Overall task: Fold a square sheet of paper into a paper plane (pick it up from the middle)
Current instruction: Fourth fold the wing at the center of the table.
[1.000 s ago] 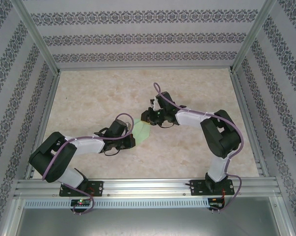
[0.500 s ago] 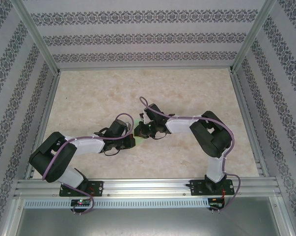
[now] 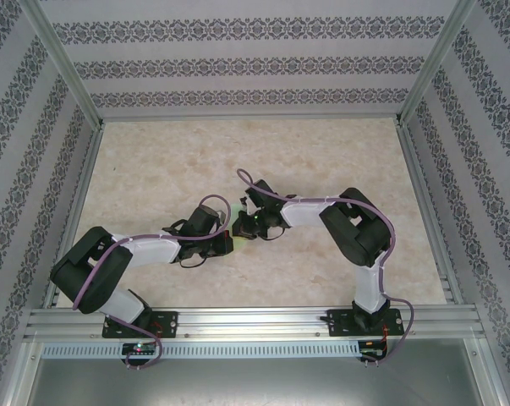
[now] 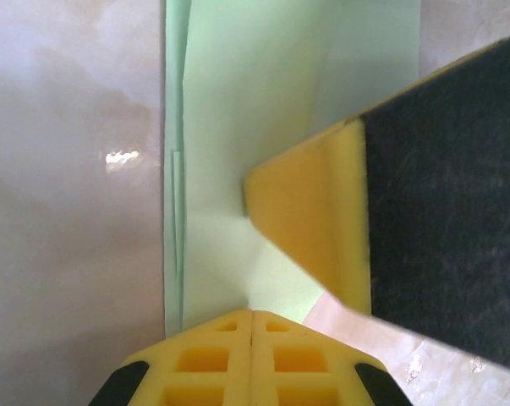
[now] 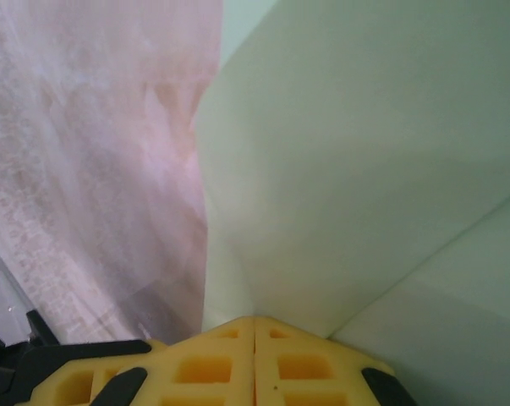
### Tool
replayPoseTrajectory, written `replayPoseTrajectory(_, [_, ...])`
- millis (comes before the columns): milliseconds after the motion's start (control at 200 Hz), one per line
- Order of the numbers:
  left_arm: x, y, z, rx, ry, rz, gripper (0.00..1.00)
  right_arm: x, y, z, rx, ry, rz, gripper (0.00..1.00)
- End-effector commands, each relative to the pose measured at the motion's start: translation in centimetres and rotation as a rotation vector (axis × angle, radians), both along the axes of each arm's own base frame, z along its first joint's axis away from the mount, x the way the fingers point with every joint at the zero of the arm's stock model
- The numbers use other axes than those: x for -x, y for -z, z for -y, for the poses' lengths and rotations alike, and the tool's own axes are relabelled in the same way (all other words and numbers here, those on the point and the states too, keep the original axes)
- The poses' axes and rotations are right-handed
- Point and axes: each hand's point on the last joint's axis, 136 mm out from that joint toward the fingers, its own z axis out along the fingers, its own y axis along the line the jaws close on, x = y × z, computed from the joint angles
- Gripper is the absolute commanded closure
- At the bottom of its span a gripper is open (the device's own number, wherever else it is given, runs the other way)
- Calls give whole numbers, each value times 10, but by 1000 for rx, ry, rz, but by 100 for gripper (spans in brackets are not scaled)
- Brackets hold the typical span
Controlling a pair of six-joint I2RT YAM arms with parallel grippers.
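The pale green sheet of paper [image 4: 238,127] lies on the table in folded layers, with stacked edges along its left side. From this close I cannot tell whether it has a paper plane's shape. My left gripper [image 4: 252,313] is shut, its yellow jaws pinching the paper's near edge at a crease. My right gripper [image 5: 255,319] is shut on a raised fold of the paper [image 5: 364,169]. One right finger [image 4: 314,220] rests on the sheet close ahead of the left jaws. From above, both grippers [image 3: 235,230] meet at mid-table and cover most of the paper.
The marbled beige tabletop [image 3: 322,161] lies open around the arms. Patterned walls and aluminium rails [image 3: 77,194] bound it at the left, right and back. Purple cables loop over both wrists.
The right gripper has swung left up against the left gripper and shut on the paper. The green patch seen from above is now mostly covered. The left arm has stayed put.
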Motion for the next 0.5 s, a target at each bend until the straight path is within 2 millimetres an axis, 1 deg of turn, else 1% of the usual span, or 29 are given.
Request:
replayPoseTrajectory(0, [43,52,-49,-218,-18,-176,100,-33,14,24,81,95,42,93])
replayPoseTrajectory(135, [50,59,-54,-238,-10,-199,100,-54,14,31,43,136,37,92])
replayPoseTrajectory(215, [53,62,-55,-245,-5,-210,100,-62,14,35,44,145,35,91])
replayPoseTrajectory(495, [55,62,-57,-252,1,-212,100,-93,12,53,52,183,42,91])
